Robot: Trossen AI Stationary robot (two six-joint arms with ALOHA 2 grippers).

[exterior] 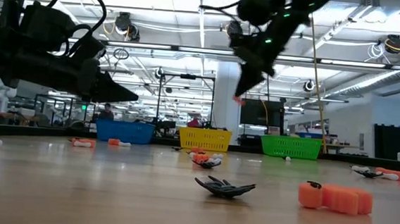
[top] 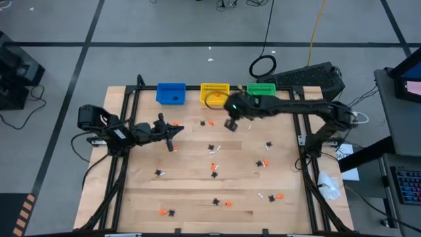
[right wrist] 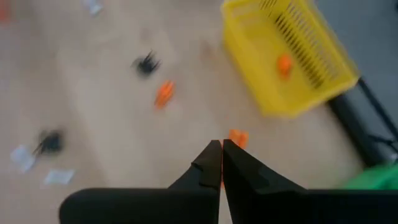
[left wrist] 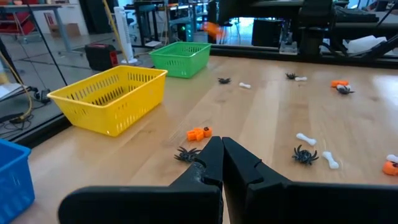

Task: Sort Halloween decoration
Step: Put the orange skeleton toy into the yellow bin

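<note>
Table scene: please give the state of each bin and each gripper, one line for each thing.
blue bin: upright, something dark inside.
yellow bin: upright, one orange piece inside.
green bin: upright, contents unclear.
left gripper: shut, empty, above the table.
right gripper: shut on an orange trinket, raised near the yellow bin.

grey floor point(top: 164, 26) crossed by dark tape lines, big open workshop seen beyond, white ceiling point(exterior: 165, 4) lit by strip lights, white pillar point(exterior: 224, 103) far back

Bins blue point(top: 171, 93), yellow point(top: 214, 91), green point(top: 262, 89); trinkets point(top: 212, 149) black, orange & white; table point(top: 197, 191) light wood
</note>
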